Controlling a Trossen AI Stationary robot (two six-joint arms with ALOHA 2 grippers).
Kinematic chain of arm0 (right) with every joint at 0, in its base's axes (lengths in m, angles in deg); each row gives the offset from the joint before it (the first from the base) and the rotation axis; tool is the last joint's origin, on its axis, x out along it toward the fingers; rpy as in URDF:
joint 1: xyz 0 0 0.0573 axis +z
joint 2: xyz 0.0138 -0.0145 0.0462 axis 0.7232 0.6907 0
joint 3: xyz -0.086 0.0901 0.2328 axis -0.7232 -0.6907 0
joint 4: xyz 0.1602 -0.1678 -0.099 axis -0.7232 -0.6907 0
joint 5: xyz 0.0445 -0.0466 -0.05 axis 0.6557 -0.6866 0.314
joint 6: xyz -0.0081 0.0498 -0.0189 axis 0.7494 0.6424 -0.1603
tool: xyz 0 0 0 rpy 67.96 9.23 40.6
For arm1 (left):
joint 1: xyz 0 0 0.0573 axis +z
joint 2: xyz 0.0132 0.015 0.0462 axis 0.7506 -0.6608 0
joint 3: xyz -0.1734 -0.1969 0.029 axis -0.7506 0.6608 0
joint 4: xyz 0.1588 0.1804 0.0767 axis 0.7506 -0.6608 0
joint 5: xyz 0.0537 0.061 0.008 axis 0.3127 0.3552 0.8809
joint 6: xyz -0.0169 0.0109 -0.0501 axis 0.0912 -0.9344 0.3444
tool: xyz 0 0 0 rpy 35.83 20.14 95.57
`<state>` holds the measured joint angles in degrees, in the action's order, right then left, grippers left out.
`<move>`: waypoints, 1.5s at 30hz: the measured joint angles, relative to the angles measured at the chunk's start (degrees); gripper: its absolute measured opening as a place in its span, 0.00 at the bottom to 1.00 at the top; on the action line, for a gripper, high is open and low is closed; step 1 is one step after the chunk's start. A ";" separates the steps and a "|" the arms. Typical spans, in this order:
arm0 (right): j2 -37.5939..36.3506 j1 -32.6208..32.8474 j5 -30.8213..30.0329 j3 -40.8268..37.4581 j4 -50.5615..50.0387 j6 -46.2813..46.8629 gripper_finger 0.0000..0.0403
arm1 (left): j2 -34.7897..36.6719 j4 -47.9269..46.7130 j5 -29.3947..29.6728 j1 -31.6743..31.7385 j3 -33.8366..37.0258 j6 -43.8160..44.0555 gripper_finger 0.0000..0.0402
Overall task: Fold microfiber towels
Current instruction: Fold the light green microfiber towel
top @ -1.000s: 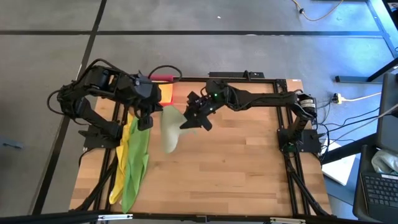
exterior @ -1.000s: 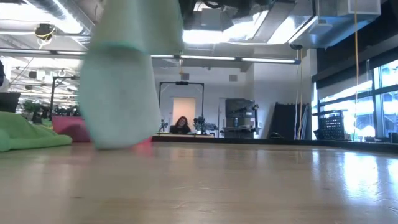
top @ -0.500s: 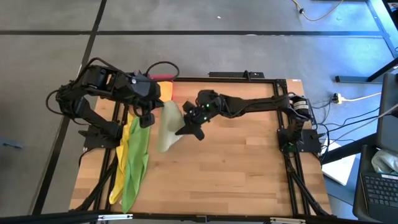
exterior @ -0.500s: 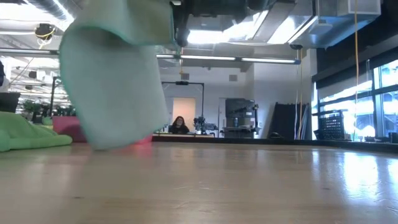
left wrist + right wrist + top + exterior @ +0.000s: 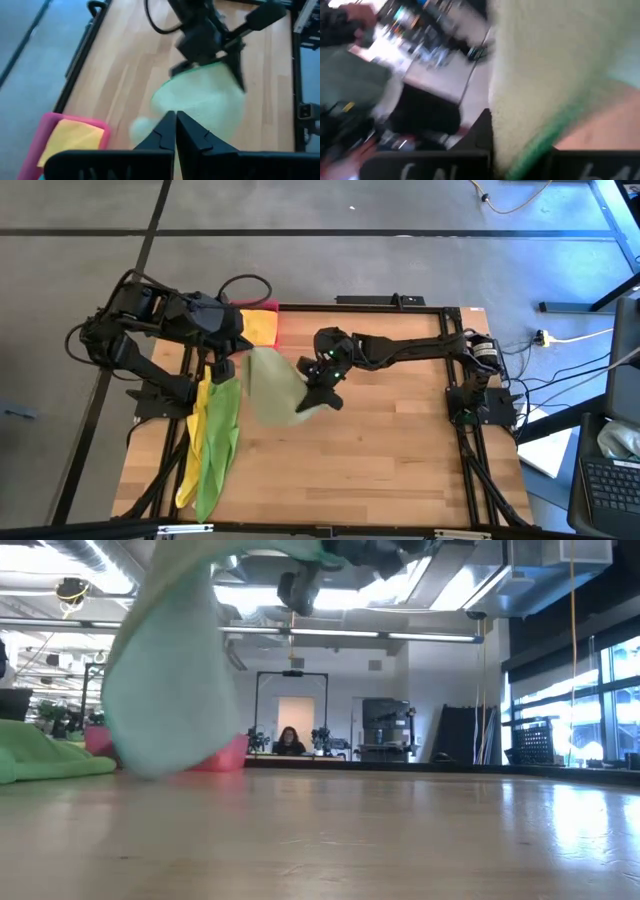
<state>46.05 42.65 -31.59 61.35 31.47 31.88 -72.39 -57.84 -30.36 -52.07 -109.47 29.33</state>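
A pale olive-green microfiber towel (image 5: pixel 274 386) is stretched in the air between my two grippers over the table's left half. My left gripper (image 5: pixel 236 356) is shut at its far-left corner. My right gripper (image 5: pixel 322 398) is shut on its right edge. In the low view the towel (image 5: pixel 170 680) sags toward the table. A bright green towel (image 5: pixel 220 435) and a yellow one (image 5: pixel 192 455) lie along the table's left edge. Another yellow towel (image 5: pixel 262 326) lies in the pink-red tray (image 5: pixel 272 307). My left gripper pinches a corner of the towel (image 5: pixel 186 111) at its fingertips, slanting down from the table's far left. The fingers themselves hide the exact spot. My right gripper pinches the towel's green-hemmed edge (image 5: pixel 536 146) between its two fingers, coming nearly level from the right. The towel is held up and droops between both holds.
The tray stands at the table's far left corner, behind the left gripper. Black frame rails (image 5: pixel 470 450) run along the table's sides. Bare wood (image 5: pixel 390 460) spreads over the middle and right. A person sits far off in the room (image 5: pixel 290 743).
My right gripper has gone down and toward the table's near edge, then shut on the hanging towel's edge. The towel, which hung from my left gripper, is now drawn out sideways between both grippers. My left gripper has drawn back slightly toward the far left.
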 joint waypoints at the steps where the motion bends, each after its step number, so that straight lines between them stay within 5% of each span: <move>1: 0.06 -0.16 2.14 -0.15 -0.66 0.23 0.02 | 0.16 0.11 -0.43 0.06 -0.02 0.15 0.00; 7: -0.13 -2.11 10.39 -0.12 -1.14 -0.55 0.03 | -0.59 0.04 -6.05 -1.00 0.00 -0.24 0.00; 17: -0.13 -5.73 20.54 -0.12 -2.65 -0.15 0.03 | -1.66 1.88 -6.68 -1.56 2.70 1.39 0.00; 22: -1.65 -6.99 21.85 -0.14 -1.79 3.34 0.02 | -2.03 5.71 -10.40 -1.58 11.31 0.67 0.02; 28: -5.27 -6.93 22.96 -0.03 -1.59 2.77 0.01 | -2.04 22.46 -11.37 -1.58 20.25 0.79 0.12; 38: -11.06 -8.30 20.13 -0.07 -0.65 9.08 0.01 | -1.82 28.85 -10.85 0.60 23.39 -1.00 0.26; 41: -12.48 -8.34 20.38 1.16 -1.73 10.66 0.01 | -1.68 33.96 -15.37 3.18 23.77 -3.54 0.29; 45: -12.94 -7.24 22.21 7.32 -7.96 10.15 0.01 | -1.71 46.17 -28.56 8.79 27.85 -3.27 0.32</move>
<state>33.10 35.41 -9.38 68.67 23.51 42.03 -74.11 -11.67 -58.92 -43.28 -81.63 26.06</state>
